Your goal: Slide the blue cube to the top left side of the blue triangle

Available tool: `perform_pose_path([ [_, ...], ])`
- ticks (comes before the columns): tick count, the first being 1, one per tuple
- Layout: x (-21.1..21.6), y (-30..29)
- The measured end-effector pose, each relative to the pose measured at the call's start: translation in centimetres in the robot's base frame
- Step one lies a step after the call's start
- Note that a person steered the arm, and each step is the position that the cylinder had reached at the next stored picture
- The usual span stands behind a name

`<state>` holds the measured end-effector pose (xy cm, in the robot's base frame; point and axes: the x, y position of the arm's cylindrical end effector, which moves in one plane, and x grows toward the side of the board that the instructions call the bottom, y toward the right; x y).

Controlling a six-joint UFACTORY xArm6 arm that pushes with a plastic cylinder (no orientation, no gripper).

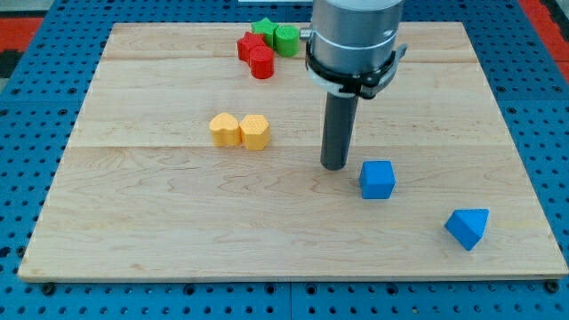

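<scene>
The blue cube (pixel 377 180) lies on the wooden board right of the middle. The blue triangle (pixel 468 228) lies lower right of it, near the board's bottom right corner, well apart from the cube. My tip (pixel 334 165) rests on the board just to the left of the blue cube and slightly above it, with a narrow gap between them. The rod rises from the tip to the arm's grey body at the view's top.
Two yellow blocks (pixel 239 131) touch each other left of the middle. Two red blocks (pixel 256 53) and two green blocks (pixel 276 36) cluster at the board's top edge, left of the arm. The wooden board (pixel 133 231) lies on a blue pegboard surface.
</scene>
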<state>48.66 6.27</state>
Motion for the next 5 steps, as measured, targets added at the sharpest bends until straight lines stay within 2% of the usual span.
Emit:
perform_pose_path([
  [1, 1.2, 5.6],
  [4, 3.0, 9.2],
  [5, 2.0, 9.0],
])
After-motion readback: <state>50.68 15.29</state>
